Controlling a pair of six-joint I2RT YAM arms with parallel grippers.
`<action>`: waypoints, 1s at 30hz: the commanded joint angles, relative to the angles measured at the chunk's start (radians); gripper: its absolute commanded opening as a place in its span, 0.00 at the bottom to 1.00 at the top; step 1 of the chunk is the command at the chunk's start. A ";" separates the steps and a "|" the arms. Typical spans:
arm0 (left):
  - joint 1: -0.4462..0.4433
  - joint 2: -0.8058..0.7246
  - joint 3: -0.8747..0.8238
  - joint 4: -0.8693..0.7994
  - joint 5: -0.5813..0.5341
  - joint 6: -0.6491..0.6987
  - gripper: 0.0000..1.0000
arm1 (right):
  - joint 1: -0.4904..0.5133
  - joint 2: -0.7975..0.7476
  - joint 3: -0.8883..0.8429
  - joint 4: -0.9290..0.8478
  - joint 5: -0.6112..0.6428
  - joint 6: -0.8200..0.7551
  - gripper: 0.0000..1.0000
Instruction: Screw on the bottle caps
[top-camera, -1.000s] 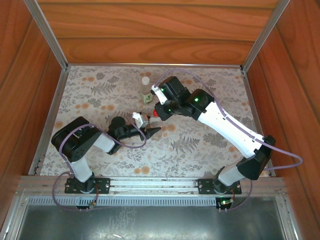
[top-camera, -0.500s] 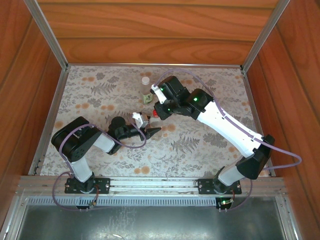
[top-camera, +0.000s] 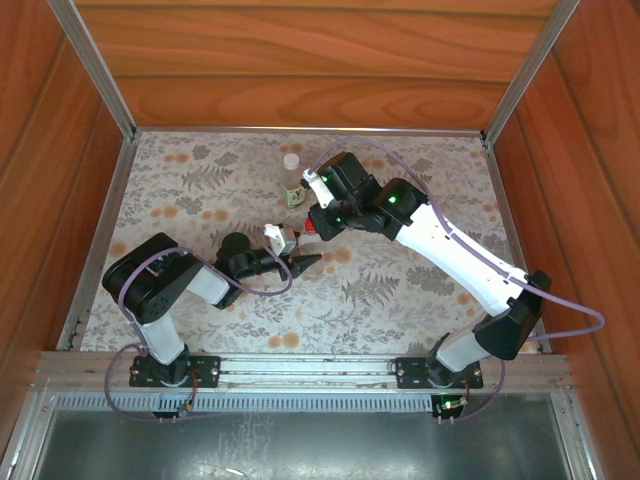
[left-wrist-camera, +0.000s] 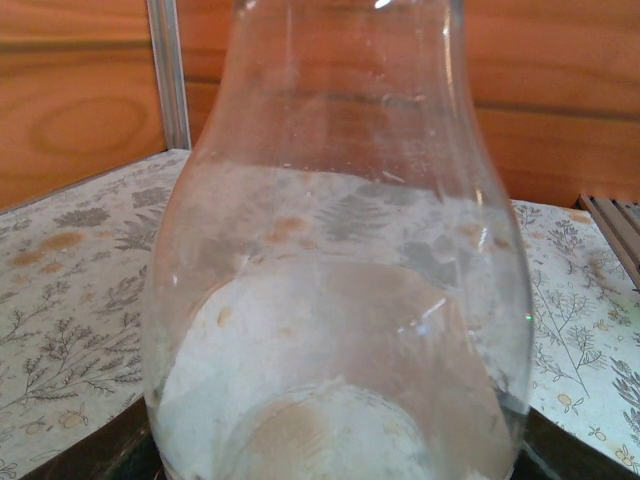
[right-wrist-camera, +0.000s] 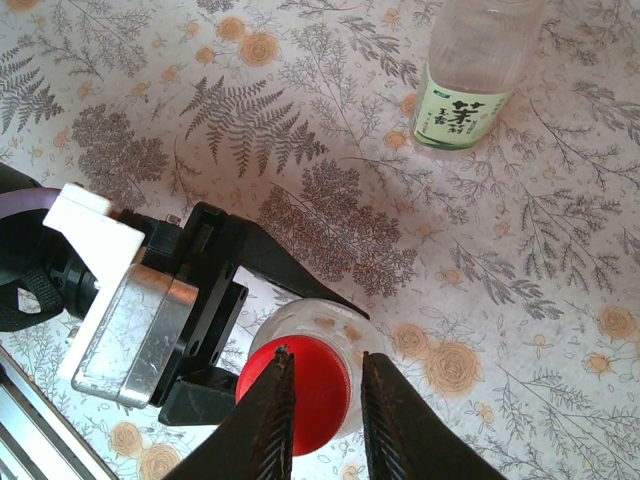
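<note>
Right wrist view: my right gripper (right-wrist-camera: 325, 372), jaws part-closed just over the red cap (right-wrist-camera: 312, 390), which sits on the mouth of the short bottle (right-wrist-camera: 350, 325). My left gripper (top-camera: 303, 248), jaws closed around that bottle's body, holding it upright. Labelled bottle (right-wrist-camera: 470, 80), white cap (top-camera: 291, 160) on, stands on the worktop (right-wrist-camera: 150, 60) beyond the short bottle, apart from it.

The right end effector (right-wrist-camera: 327, 355) has shifted very slightly leftward and away above the red cap (right-wrist-camera: 320, 392).
</note>
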 joint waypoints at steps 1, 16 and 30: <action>0.015 0.041 -0.016 -0.150 0.002 -0.017 0.59 | -0.007 -0.014 -0.013 -0.019 -0.011 0.009 0.26; 0.018 0.039 -0.017 -0.149 0.010 -0.013 0.59 | -0.007 -0.021 0.007 -0.005 0.016 0.013 0.28; 0.018 0.044 -0.015 -0.149 0.014 -0.014 0.59 | -0.021 -0.037 0.001 0.055 -0.002 0.040 0.37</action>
